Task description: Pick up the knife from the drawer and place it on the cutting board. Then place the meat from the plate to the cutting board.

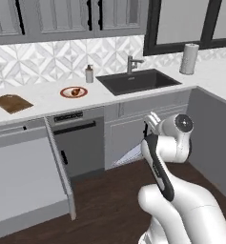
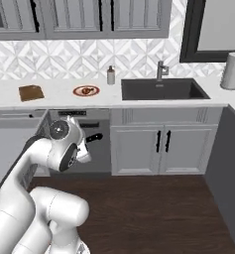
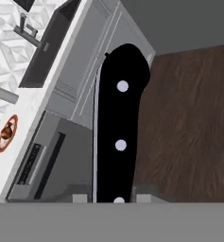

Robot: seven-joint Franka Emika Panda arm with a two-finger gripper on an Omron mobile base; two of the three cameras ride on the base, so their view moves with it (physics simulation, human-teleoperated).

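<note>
1. The knife [image 3: 119, 137] was clamped in the gripper [image 3: 114, 197], whose jaws were closed on it; in the hand view its black handle with pale rivets rose from between the finger tips.
2. In the right base view the knife's black handle [image 2: 93, 137] stuck out beside the arm's wrist, in front of the dark appliance panel below the counter, well above the floor.
3. The drawer [image 1: 24, 174] stood pulled out at the left of the left base view, a wide grey box with its panel front [image 1: 62, 162] toward the arm.
4. The cutting board [image 1: 12, 103] lay flat on the white counter [image 1: 109, 97], far left, with nothing on it.
5. The plate [image 1: 74, 92] sat on the counter between the board and the sink [image 1: 138, 81], apart from both.
6. The meat [image 1: 75, 91] rested on the middle of the plate.
7. A small soap bottle [image 1: 89, 74] stood just behind the plate, near the sink's left corner.
8. A paper towel roll [image 1: 189, 59] stood upright on the counter right of the sink.
</note>
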